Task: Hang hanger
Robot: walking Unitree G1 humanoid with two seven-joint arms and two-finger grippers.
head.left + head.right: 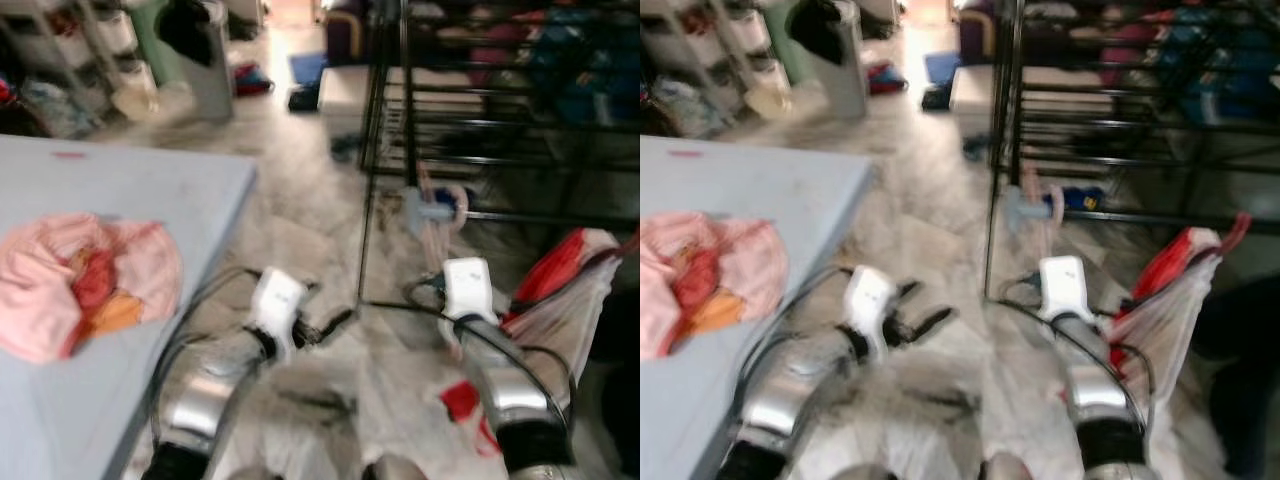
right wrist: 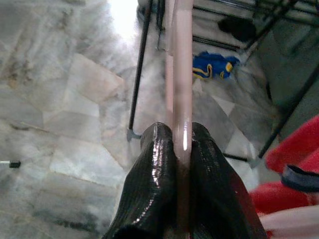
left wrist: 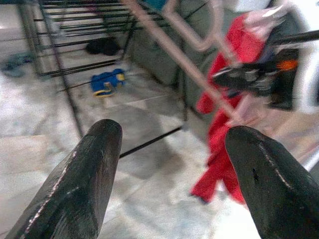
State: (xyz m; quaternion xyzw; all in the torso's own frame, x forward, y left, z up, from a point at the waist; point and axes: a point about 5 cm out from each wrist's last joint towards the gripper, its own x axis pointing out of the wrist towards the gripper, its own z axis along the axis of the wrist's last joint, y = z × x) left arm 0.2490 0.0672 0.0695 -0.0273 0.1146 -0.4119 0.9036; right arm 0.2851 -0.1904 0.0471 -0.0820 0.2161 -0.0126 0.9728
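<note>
My right gripper [image 2: 181, 138] is shut on the thin pink bar of a hanger [image 2: 182, 74]. In the head views the pink hanger [image 1: 437, 222] sticks up from my right wrist [image 1: 467, 286], close to the lower bars of a black clothes rack [image 1: 470, 100]. The rack's upright post [image 1: 1000, 150] stands just to the left of the hanger. My left gripper [image 1: 322, 326] is held high over the marble floor and is open, with nothing between its black fingers [image 3: 82, 184].
A grey table [image 1: 140, 190] on my left carries a heap of pink and orange clothes [image 1: 85, 280]. A red and white bag [image 1: 560, 285] hangs at my right. A blue item [image 2: 212, 65] lies on the floor under the rack. Shelves and a bin stand at the back.
</note>
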